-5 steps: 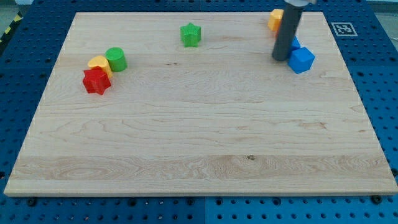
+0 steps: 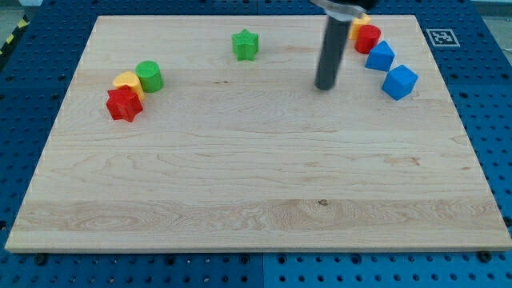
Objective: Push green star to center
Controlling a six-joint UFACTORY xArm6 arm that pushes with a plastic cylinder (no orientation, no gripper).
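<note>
The green star (image 2: pixel 246 44) lies near the view's top, a little left of the middle of the wooden board (image 2: pixel 256 200). My tip (image 2: pixel 324 86) rests on the board to the star's right and slightly lower, well apart from it. The dark rod rises from the tip toward the view's top edge.
A red cylinder (image 2: pixel 367 38) with a yellow block (image 2: pixel 358 22) behind it, and two blue blocks (image 2: pixel 380 56) (image 2: pixel 399 82), sit at the top right. A green cylinder (image 2: pixel 149 76), a yellow block (image 2: pixel 125 80) and a red star (image 2: pixel 124 104) cluster at the left.
My tip has moved left, away from the blue blocks toward the green star. The red cylinder and the upper blue block now show. The lower blue block sits slightly further right.
</note>
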